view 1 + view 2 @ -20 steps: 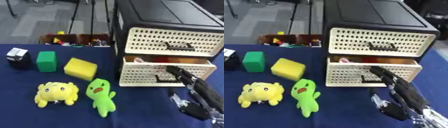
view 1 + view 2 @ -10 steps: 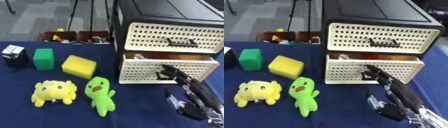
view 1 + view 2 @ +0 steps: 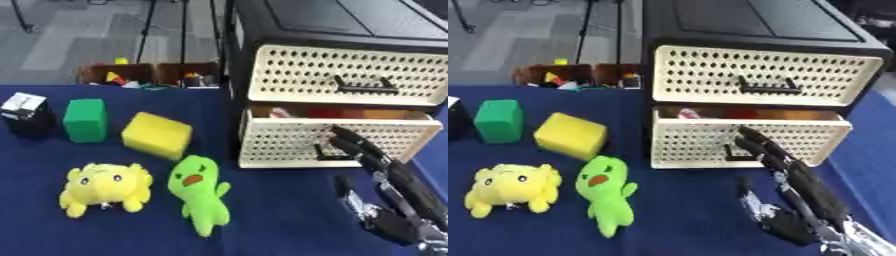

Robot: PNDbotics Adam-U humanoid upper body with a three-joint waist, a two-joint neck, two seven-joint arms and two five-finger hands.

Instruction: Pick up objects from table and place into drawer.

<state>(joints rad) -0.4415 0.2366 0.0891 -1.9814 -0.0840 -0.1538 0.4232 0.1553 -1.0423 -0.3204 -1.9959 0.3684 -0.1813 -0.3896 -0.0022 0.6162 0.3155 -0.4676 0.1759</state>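
A black cabinet holds two cream perforated drawers; the lower drawer is pulled partly out with coloured things inside. My right hand reaches up from the lower right, fingers straight, fingertips at the lower drawer's front near its handle. It holds nothing. On the blue table lie a green plush, a yellow plush, a yellow block, a green block and a black-and-white cube. My left hand shows in no view.
The upper drawer is closed. Beyond the table's far edge stand brown boxes of small coloured items on a grey floor. The blue table runs between the plush toys and my right hand.
The camera has shifted. My right hand has barely moved, its fingertips still at the lower drawer's front. The toys lie where they were.
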